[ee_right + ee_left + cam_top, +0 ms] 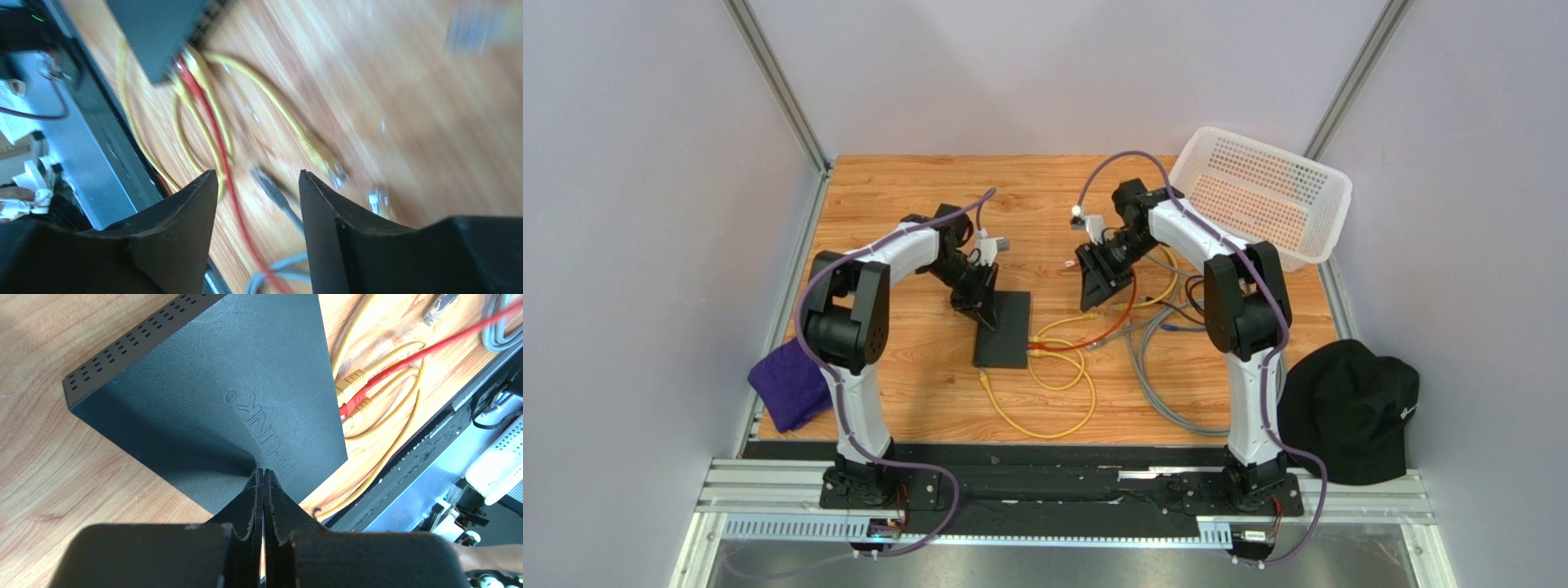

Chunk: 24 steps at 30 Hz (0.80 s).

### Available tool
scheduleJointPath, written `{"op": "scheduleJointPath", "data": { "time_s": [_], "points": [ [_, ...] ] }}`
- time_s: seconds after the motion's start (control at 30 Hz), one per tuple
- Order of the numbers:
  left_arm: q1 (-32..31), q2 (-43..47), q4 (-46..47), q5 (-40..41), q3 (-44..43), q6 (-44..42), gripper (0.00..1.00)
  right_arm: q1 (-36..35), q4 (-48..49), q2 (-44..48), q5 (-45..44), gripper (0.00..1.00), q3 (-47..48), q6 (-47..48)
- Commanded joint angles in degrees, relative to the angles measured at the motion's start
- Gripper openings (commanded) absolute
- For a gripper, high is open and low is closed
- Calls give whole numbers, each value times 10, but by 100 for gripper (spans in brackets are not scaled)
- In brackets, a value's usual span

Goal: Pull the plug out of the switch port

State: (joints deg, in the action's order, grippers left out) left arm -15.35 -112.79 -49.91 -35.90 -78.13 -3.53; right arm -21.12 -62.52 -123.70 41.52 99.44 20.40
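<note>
Your left gripper (264,475) has its two black fingers pressed flat together with nothing between them. Their tips rest on the top face of the switch (215,386). That box is flat, matte black and finely grained, with a raised logo just ahead of the tips and a row of small vent holes along its far left side. To the right of the tips, a red plug (350,407) sits in the switch's edge between two yellow plugs (350,381). Its thin red cable (430,349) runs away across the wood-grain table (55,478).

The left arm reaches forward with its elbow raised and its wrist bent down onto the far end of the switch.

Your right gripper (256,177) has its fingers spread wide and holds nothing. It hangs above loose loops of cable. Its view is blurred, but the switch shows ahead and to the left of the gap. A loose yellow plug (322,153) and a grey plug (270,184) lie under and just right of the gap. The right arm is folded, its wrist turned in toward the middle of the table.

Beyond and outside the right gripper stands a white perforated basket (1259,196), with grey cable (1161,374) coiled beside the arm. A black cap (1351,410) lies by the right base and a purple cloth (790,382) by the left base.
</note>
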Motion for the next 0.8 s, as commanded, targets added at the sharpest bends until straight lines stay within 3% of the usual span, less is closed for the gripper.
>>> {"op": "scheduleJointPath", "data": {
  "time_s": [0.0, 0.17, 0.4, 0.63, 0.77],
  "points": [
    [0, 39, 9, 0, 5, -9, 0, -20, 69, -43, 110, 57, 52, -40],
    [0, 38, 8, 18, 7, -18, 0, -54, 77, -91, 162, 59, 74, -48],
    [0, 37, 6, 26, 6, -24, 0, -83, 182, -101, 191, 62, 50, -83],
    [0, 36, 3, 23, 4, -23, 0, -93, 166, -137, 183, 59, 42, -70],
    [0, 36, 3, 25, 0, -22, 0, -93, 103, -153, 187, 57, 23, -3]
  ]
}}
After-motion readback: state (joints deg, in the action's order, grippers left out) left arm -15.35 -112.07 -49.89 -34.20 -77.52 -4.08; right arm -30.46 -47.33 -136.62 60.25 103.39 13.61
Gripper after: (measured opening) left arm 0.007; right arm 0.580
